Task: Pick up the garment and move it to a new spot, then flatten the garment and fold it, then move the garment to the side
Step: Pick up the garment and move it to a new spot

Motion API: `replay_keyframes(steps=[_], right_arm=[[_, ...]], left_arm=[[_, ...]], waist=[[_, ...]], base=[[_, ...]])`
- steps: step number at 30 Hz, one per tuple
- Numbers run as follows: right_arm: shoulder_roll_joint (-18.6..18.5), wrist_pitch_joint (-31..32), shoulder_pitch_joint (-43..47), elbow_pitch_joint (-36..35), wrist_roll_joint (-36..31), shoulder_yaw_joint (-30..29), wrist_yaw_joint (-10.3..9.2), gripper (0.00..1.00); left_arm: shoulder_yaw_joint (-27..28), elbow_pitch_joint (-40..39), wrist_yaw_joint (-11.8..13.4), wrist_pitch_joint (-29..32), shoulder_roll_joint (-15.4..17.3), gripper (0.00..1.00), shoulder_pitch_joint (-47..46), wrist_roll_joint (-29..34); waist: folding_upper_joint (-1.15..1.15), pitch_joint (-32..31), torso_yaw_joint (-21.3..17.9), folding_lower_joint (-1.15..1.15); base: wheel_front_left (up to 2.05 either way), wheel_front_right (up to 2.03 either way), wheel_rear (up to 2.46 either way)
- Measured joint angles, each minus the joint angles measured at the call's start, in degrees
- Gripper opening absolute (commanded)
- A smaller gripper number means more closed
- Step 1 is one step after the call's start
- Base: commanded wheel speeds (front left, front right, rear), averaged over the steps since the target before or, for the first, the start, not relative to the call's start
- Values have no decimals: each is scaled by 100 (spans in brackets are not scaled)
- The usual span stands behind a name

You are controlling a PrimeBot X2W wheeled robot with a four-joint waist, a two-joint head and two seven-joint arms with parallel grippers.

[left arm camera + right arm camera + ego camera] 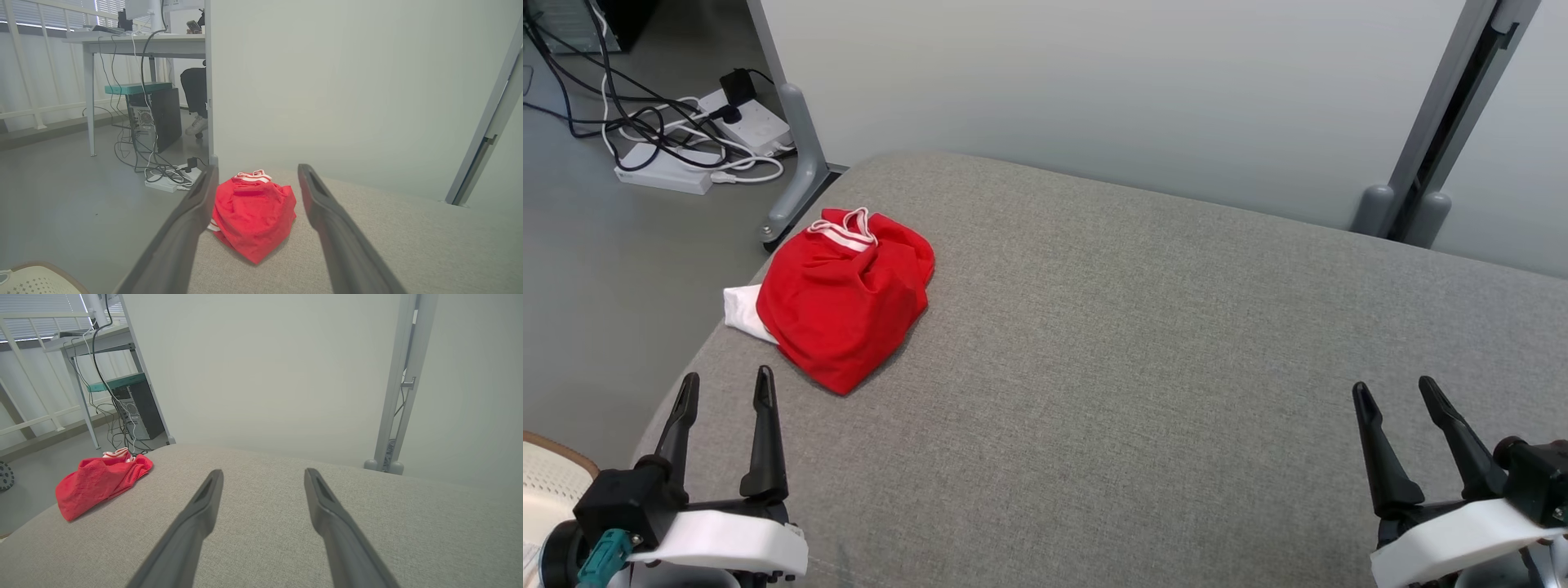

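Observation:
A crumpled red garment (845,302) with white trim lies bunched near the left edge of the grey padded surface (1143,343); a white part pokes out over that edge. My left gripper (727,388) hovers open just in front of the garment, apart from it. In the left wrist view the garment (253,212) sits ahead between the spread fingers of that gripper (256,173). Over the surface's near right part my right gripper (1396,390) stands open, far from the cloth. The right wrist view has the garment (100,484) at its left and that gripper (263,475) holding nothing.
A pale partition wall (1094,90) with grey posts (800,131) closes off the back of the surface. On the floor to the left lie power strips and tangled cables (686,139). A desk and computer tower (157,118) stand beyond. A pale mesh object (547,482) is at my lower left.

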Motion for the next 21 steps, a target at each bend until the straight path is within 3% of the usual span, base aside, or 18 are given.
replay_keyframes(steps=[13,18,21], right_arm=[[0,9,-132,-29,-1,53,0,100],[2,143,-348,-154,-165,174,0,100],[3,241,-515,-283,-275,211,0,100]], left_arm=[[108,-8,-3,-43,-60,100,-275,-47],[291,222,-224,-75,-112,100,-810,-190],[400,634,-501,-75,-86,100,-1220,-409]], waist=[[0,230,7,0],[0,515,-117,0],[0,766,-230,0]], base=[[0,0,0],[0,0,0],[0,0,0]])
